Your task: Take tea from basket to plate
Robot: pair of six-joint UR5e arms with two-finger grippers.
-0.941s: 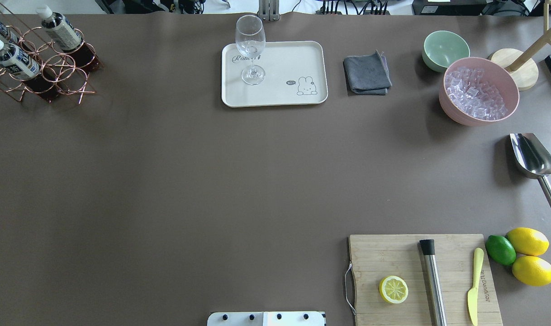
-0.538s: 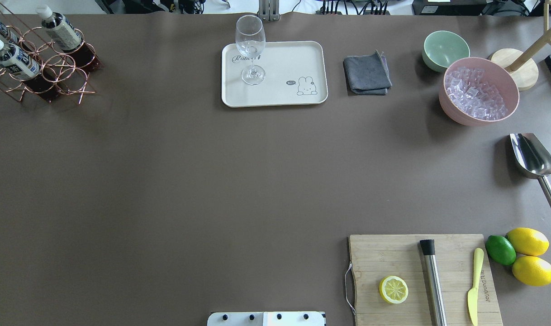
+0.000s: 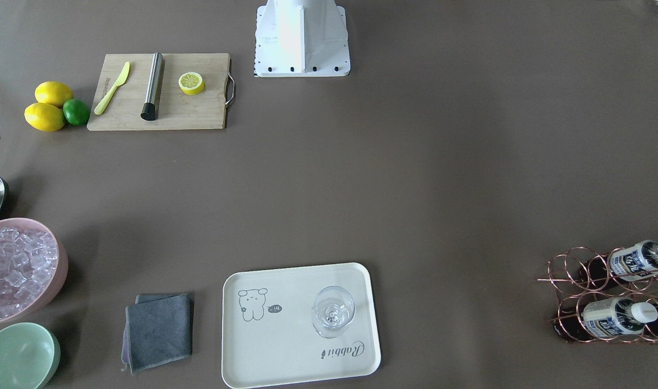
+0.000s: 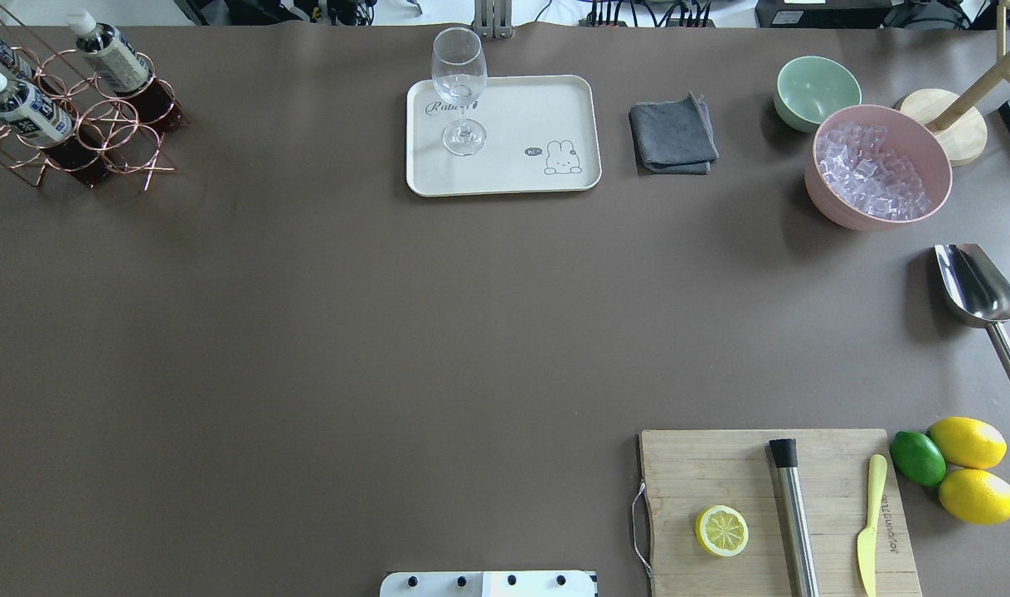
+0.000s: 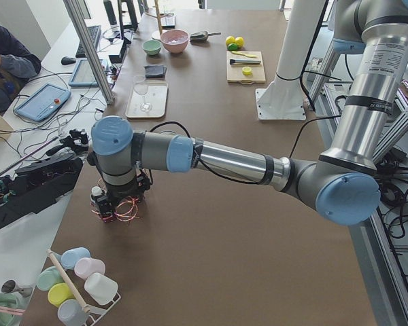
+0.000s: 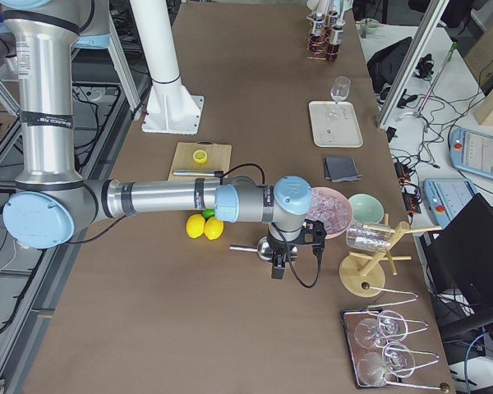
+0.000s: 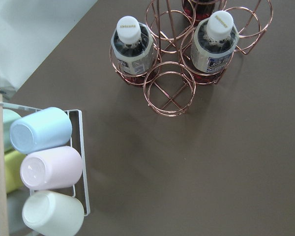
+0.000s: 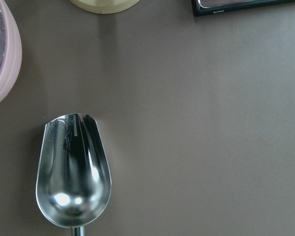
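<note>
Brown tabletop (image 4: 389, 332) bears basket (image 7: 169, 93) with tea (image 7: 129, 46) beneath left gripper (image 5: 117, 201), whose opening I cannot tell.

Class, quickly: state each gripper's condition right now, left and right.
Left gripper: cannot tell; seen only from the side, above the rose-gold wire basket.
Right gripper: cannot tell; side view only.

There are three bottles of tea (image 4: 111, 60), one basket (image 4: 99, 133), one plate (image 4: 513, 116), several glasses (image 4: 458, 75), two bowls (image 4: 816, 91), one grey cloth (image 4: 672, 134), one metal scoop (image 4: 973, 286), two lemons (image 4: 967, 441), one lime (image 4: 917, 458), one lemon half (image 4: 721, 530), one wooden board (image 4: 704, 473), one yellow knife (image 4: 870, 522) and one metal stick (image 4: 795, 522) on the worktop (image 4: 306, 332).
</note>
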